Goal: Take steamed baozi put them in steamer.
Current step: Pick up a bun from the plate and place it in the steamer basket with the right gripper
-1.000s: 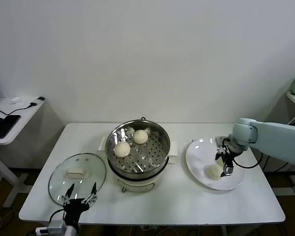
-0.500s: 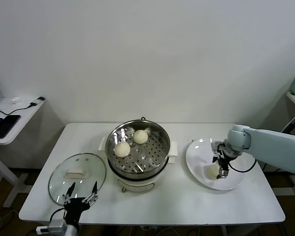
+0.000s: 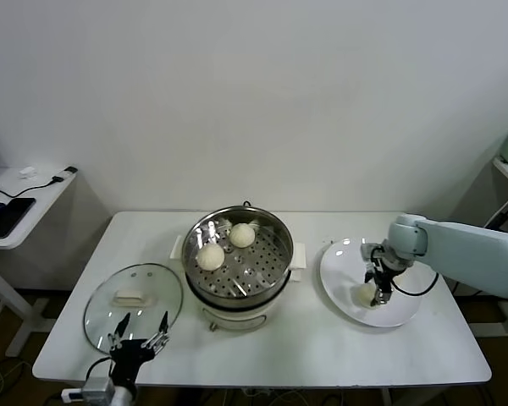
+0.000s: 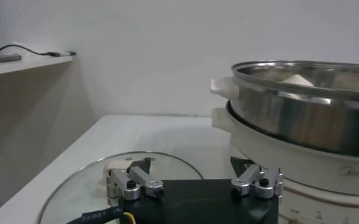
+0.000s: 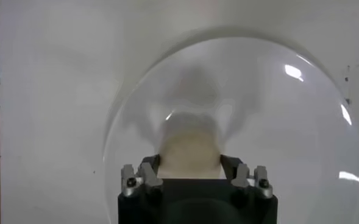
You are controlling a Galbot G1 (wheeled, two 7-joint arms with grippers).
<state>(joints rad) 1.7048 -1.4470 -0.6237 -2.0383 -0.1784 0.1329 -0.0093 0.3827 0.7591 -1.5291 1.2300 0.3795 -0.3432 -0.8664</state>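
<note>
- A white table (image 3: 322,347) stands against a plain white wall, with a small side desk (image 3: 21,207) at the far left holding dark devices and a cable.
- The steamer (image 3: 238,262), a shiny steel pot with a perforated inner tray on a cream-white base, sits at the middle of the table.
- Two steamed baozi lie inside it: one (image 3: 210,257) toward the left of the tray, the other (image 3: 242,235) toward the back.
- A round glass lid (image 3: 133,304) with a white handle lies flat on the table to the left of the steamer.
- A flat white plate (image 3: 339,271) lies to the right of the steamer, apart from it.
- The right gripper (image 3: 377,283) is down on the plate, its arm reaching in from the right edge.
- In the right wrist view, the right gripper (image 5: 190,163) has a finger on each side of a third baozi (image 5: 189,152) that sits on the plate (image 5: 289,122); the fingers touch or nearly touch its sides, and it is still closing around the bun.
- The left gripper (image 3: 137,338) waits at the near left edge of the table, beside the lid, fingers spread apart and holding nothing.
- In the left wrist view, the left gripper (image 4: 194,182) hangs just over the lid (image 4: 81,189), with the steamer (image 4: 301,115) close by.
</note>
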